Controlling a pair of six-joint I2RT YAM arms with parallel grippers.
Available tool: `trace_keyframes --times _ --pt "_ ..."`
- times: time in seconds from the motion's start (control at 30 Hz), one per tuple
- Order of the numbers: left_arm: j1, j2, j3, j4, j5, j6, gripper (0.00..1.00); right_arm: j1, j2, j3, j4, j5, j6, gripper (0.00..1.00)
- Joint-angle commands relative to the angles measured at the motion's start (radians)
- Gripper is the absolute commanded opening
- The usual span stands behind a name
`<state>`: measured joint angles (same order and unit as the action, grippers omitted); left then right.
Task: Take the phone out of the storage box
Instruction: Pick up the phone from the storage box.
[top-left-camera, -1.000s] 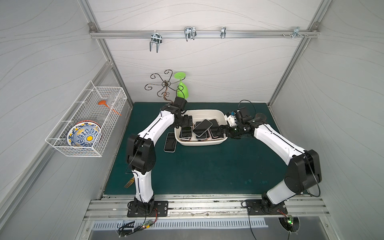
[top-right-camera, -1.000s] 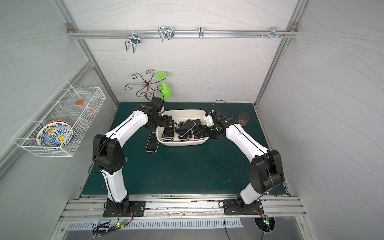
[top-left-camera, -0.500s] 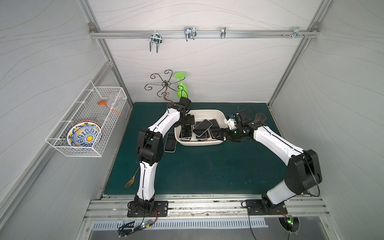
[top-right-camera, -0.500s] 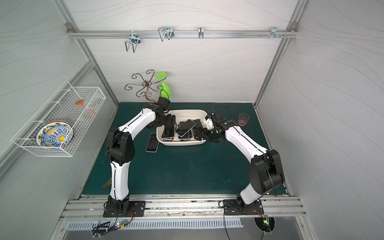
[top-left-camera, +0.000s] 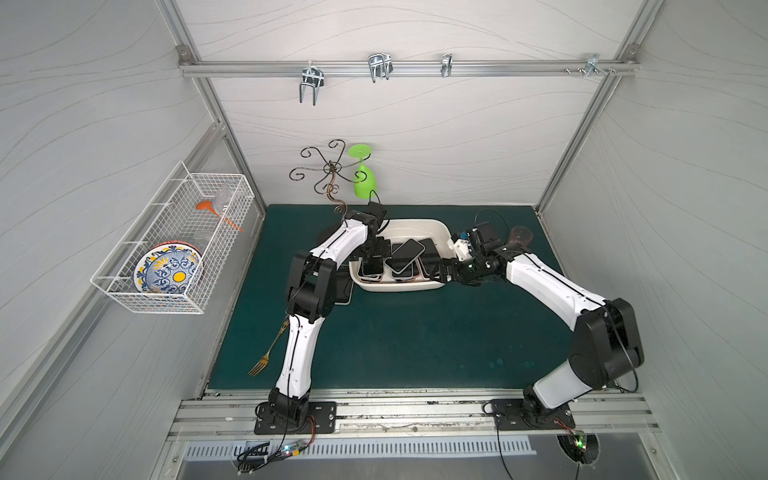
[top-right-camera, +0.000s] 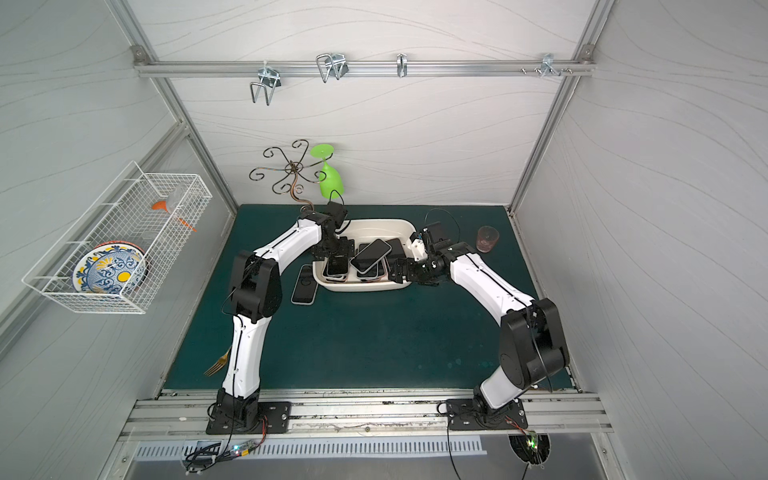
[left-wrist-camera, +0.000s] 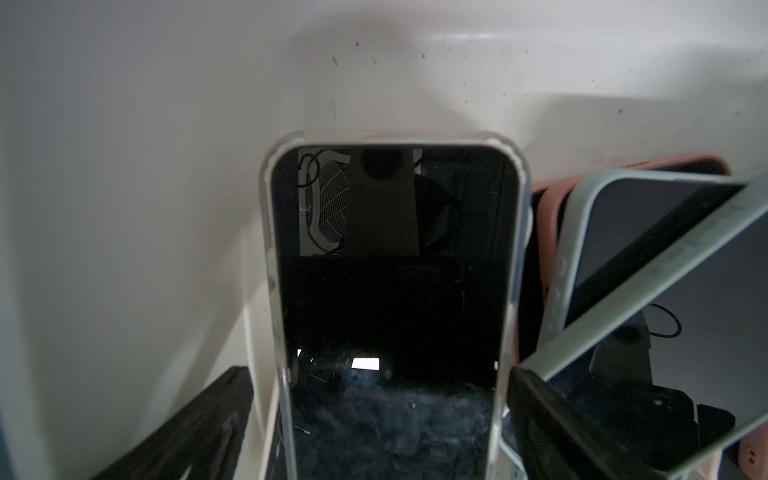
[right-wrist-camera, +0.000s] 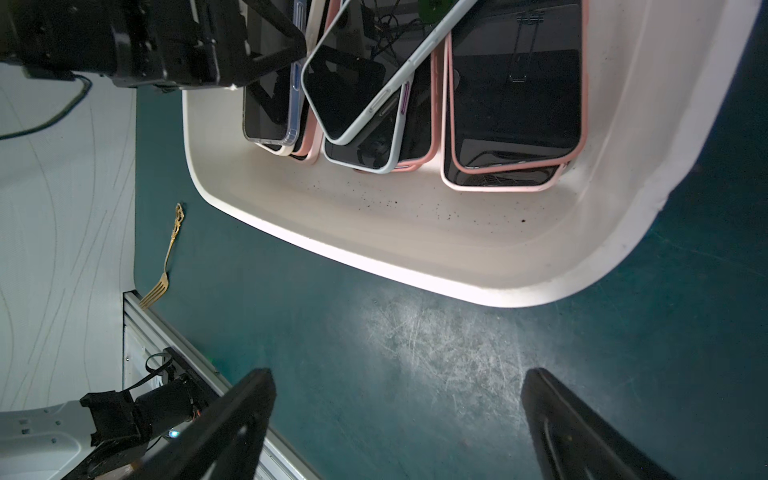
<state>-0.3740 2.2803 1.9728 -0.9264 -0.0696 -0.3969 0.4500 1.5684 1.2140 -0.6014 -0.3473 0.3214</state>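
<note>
Left wrist view: left gripper (left-wrist-camera: 376, 372) jaws spread wide either side of clear-cased phone (left-wrist-camera: 390, 270), which lies in storage box (left-wrist-camera: 166, 124) near its wall. Right wrist view: right gripper (right-wrist-camera: 399, 374) wide, empty, over green mat (right-wrist-camera: 374, 324), box beyond.

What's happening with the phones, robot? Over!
Both open: left gripper straddles clear-cased phone in storage box. Right gripper hovers outside it. Watch slanted phone crowding left gripper.
</note>
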Motion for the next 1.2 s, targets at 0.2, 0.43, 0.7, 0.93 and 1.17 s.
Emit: trace_keyframes --times 0.2,0.43,0.7,0.93,1.17 --pt "-0.004 0.044 0.045 0.001 0.005 0.012 0.84 -0.005 0.004 -0.011 0.011 -0.012 -0.016 0.99" --pt "-0.005 0.022 0.045 0.016 0.005 0.026 0.63 -0.005 0.004 -0.005 0.008 -0.009 -0.016 0.99" --pt "-0.003 -0.038 0.048 0.022 -0.004 0.042 0.35 -0.005 -0.005 -0.013 0.016 -0.020 -0.004 0.99" --pt "0.004 -0.135 0.071 0.014 0.005 0.055 0.26 -0.004 0.007 -0.011 0.069 -0.087 0.014 0.98" --pt "0.008 -0.201 0.083 -0.020 0.044 0.064 0.21 0.017 0.058 0.046 0.171 -0.194 0.047 0.99"
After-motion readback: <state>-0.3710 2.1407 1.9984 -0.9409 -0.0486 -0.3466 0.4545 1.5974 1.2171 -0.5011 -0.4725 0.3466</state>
